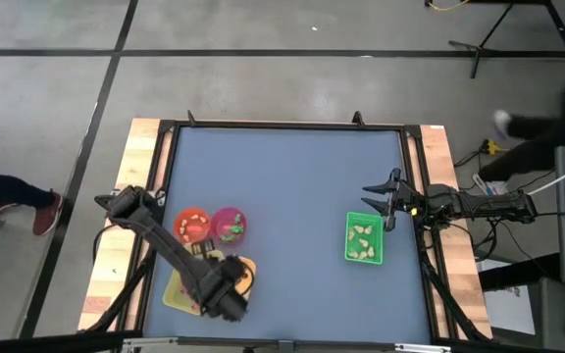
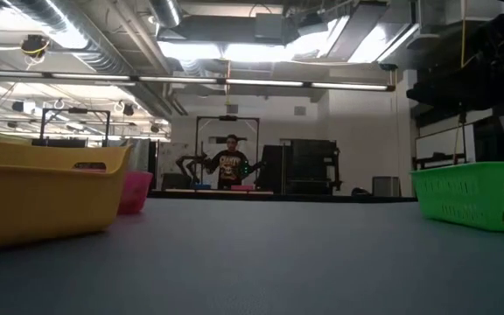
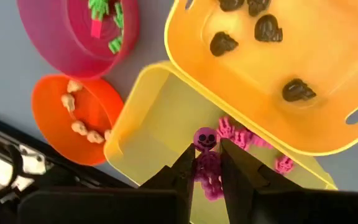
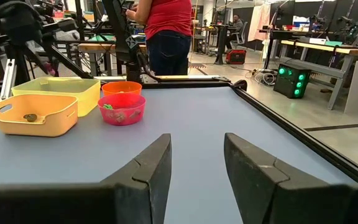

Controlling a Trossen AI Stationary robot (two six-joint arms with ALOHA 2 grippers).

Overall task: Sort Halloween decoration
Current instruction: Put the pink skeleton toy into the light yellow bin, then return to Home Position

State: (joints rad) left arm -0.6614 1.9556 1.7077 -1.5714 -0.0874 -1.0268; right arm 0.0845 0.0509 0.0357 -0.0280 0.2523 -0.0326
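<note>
Trinkets mostly sit sorted in bowls and trays. The left gripper [image 3: 209,163] pinches a magenta skeleton [image 3: 207,160] over the yellow tray [image 3: 146,118]. The right gripper [image 4: 196,163] waits open, empty.

The scene is lit evenly by ceiling lights [image 2: 234,48], which are blown out in glare. The near tray [image 2: 42,192] is blurred; soft shadows are cast.

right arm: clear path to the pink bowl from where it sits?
Probably yes. The right gripper waits open by the green tray, and bare table lies between it and the pink bowl; the left gripper works beyond, over the yellow tray.
</note>
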